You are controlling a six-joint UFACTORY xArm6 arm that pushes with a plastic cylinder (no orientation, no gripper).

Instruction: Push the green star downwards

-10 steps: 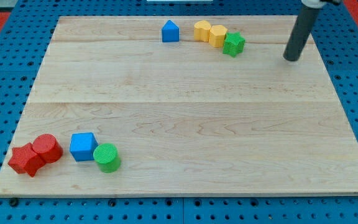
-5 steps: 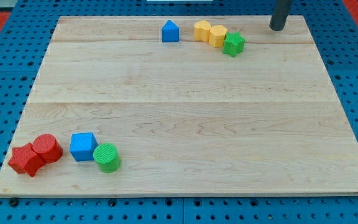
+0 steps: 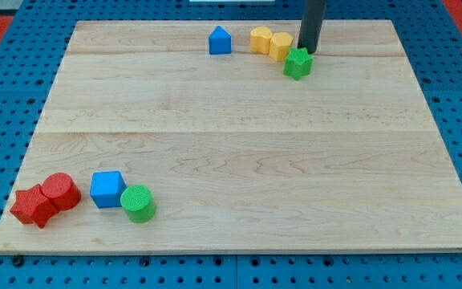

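The green star (image 3: 298,63) lies near the view's top, right of centre, on the wooden board (image 3: 239,144). My tip (image 3: 306,50) is at the star's upper right edge and touches it. The rod rises from there out of the view's top. The star sits just below and to the right of two yellow blocks (image 3: 271,42) that touch each other.
A blue house-shaped block (image 3: 220,40) stands left of the yellow blocks. At the view's bottom left are a red star (image 3: 32,206), a red cylinder (image 3: 60,191), a blue cube (image 3: 107,189) and a green cylinder (image 3: 138,203).
My tip moved from the view's right up along the top edge, then left to the green star. The star has shifted slightly down and to the left.
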